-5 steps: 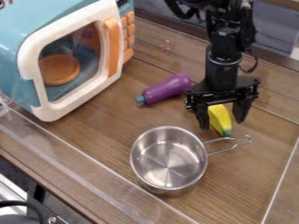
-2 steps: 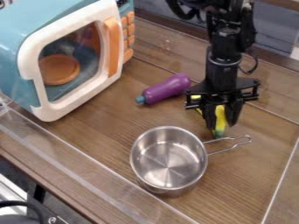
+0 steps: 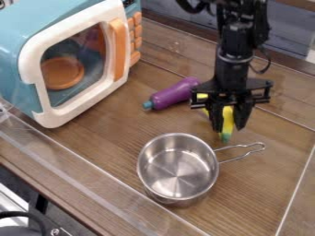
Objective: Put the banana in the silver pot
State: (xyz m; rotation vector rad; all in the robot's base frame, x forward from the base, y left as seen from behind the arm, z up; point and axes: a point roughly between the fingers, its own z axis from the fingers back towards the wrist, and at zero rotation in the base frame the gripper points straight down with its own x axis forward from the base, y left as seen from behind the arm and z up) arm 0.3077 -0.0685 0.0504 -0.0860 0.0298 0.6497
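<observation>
The yellow banana (image 3: 227,121) stands almost upright between the black fingers of my gripper (image 3: 227,116), which is shut on it just above the wooden table. Its lower end shows below the fingers; the upper part is hidden by them. The silver pot (image 3: 179,166) sits empty on the table to the lower left of the gripper, its thin wire handle (image 3: 242,150) pointing right, close under the banana.
A purple toy eggplant (image 3: 172,92) lies left of the gripper. A blue-and-white toy microwave (image 3: 64,53) with an orange door handle stands at the back left. A clear plastic rim (image 3: 74,157) runs along the table's front.
The gripper's fingers have closed from wide open onto the banana. The banana now sits slightly higher and a little to the left.
</observation>
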